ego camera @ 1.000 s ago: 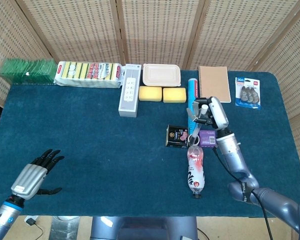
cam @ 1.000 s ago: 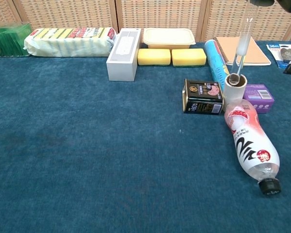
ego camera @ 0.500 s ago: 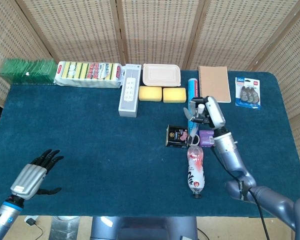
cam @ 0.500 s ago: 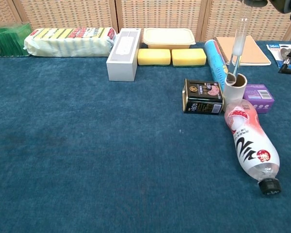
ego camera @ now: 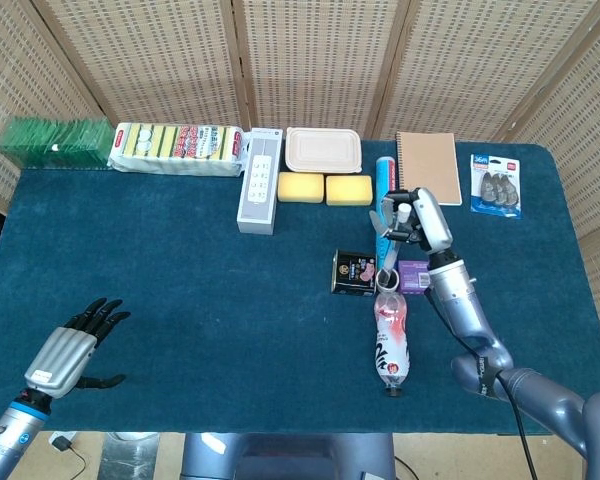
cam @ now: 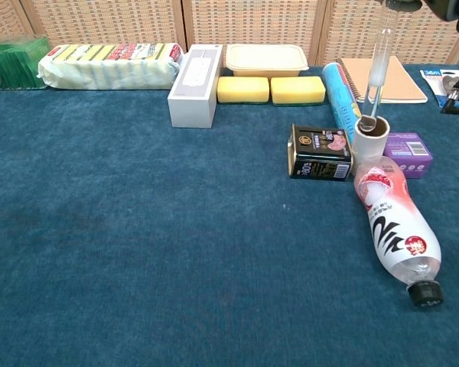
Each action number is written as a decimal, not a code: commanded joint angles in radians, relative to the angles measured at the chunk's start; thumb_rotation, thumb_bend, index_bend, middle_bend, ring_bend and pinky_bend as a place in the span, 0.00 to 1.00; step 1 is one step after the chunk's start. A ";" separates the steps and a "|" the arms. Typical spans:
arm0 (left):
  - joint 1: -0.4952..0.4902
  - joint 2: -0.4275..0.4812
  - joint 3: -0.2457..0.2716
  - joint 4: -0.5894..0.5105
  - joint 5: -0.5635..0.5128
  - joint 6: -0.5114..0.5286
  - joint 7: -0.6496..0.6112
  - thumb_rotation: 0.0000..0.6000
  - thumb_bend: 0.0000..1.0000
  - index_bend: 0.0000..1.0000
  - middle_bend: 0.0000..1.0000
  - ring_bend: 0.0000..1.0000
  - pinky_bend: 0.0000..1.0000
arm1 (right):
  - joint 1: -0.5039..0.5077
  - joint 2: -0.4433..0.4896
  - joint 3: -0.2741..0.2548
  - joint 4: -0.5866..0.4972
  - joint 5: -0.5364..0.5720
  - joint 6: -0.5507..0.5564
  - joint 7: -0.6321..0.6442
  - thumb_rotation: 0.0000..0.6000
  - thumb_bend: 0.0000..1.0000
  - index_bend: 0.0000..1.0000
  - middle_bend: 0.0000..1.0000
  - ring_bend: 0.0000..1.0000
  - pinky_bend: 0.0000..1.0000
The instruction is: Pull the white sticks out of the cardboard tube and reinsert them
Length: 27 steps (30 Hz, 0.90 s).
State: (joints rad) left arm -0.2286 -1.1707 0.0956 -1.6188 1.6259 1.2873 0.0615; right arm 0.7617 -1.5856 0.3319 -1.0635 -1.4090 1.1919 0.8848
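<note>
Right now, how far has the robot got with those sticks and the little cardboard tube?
Midway, it seems. The right hand holds a pale, translucent stick upright, its lower tip at the mouth of the upright cardboard tube, either just pulled out or about to go back in; I cannot tell which. The left hand hovers open, holding nothing. I cannot see whether other sticks are inside the tube.

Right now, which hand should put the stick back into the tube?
Right. The right hand already holds the stick upright, its lower end at the tube's mouth. The left hand hovers open near the table's near-left corner.
</note>
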 commanded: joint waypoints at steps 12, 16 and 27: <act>-0.005 -0.010 -0.009 -0.021 -0.018 -0.015 0.039 0.77 0.11 0.14 0.08 0.03 0.24 | 0.026 0.000 0.000 0.055 -0.010 -0.025 0.055 1.00 0.44 0.79 0.99 1.00 1.00; -0.009 -0.014 -0.011 -0.027 -0.026 -0.026 0.054 0.77 0.11 0.15 0.08 0.03 0.24 | 0.027 0.001 -0.003 0.068 -0.010 -0.031 0.077 1.00 0.44 0.79 0.99 1.00 1.00; -0.019 -0.026 -0.006 -0.045 -0.051 -0.069 0.125 0.76 0.11 0.15 0.08 0.03 0.24 | 0.027 -0.006 -0.027 0.131 -0.028 -0.038 0.159 1.00 0.43 0.79 0.99 1.00 1.00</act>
State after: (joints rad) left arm -0.2472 -1.1952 0.0900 -1.6618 1.5768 1.2203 0.1844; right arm 0.7888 -1.5895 0.3080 -0.9374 -1.4342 1.1543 1.0380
